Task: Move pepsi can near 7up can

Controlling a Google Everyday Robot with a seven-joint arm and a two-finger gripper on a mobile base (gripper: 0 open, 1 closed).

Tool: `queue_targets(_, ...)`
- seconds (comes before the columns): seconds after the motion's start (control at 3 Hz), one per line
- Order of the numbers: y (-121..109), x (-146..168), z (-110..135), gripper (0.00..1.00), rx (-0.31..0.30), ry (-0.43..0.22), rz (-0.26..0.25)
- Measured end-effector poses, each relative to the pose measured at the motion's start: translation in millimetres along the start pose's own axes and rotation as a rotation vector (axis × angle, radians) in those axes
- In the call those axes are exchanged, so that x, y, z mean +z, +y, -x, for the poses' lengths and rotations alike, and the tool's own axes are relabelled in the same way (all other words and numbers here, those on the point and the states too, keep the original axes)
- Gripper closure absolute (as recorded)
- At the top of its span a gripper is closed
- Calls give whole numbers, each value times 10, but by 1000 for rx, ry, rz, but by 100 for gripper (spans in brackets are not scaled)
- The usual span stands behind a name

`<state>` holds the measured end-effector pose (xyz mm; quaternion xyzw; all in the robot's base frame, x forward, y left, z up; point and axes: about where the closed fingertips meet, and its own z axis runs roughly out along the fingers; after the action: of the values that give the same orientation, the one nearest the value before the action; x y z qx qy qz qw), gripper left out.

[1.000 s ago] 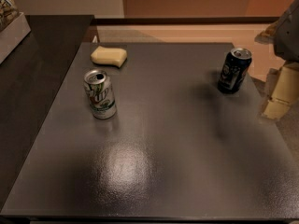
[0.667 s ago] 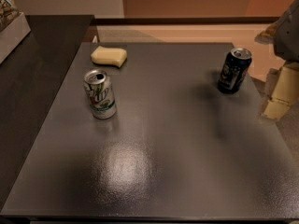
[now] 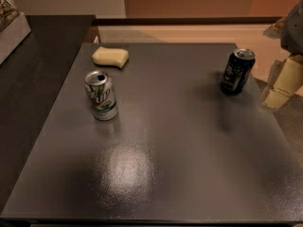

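Observation:
The pepsi can (image 3: 236, 71) is dark with a silver top and stands upright near the far right of the dark table (image 3: 165, 145). The 7up can (image 3: 101, 95) is white and silver with green lettering and stands upright on the left side, far from the pepsi can. My gripper (image 3: 280, 84) shows as pale tan parts at the right edge of the camera view, just right of the pepsi can and apart from it. It holds nothing that I can see.
A yellow sponge (image 3: 110, 56) lies at the far left of the table, behind the 7up can. A second dark counter (image 3: 33, 70) adjoins on the left, with a white box (image 3: 10, 25) at its far corner. The floor lies beyond the far edge.

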<state>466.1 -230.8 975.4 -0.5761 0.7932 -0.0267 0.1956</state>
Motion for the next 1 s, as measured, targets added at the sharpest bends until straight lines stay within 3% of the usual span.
queue_targets(1.0,-730,494,-212,0,174,-194,-54)
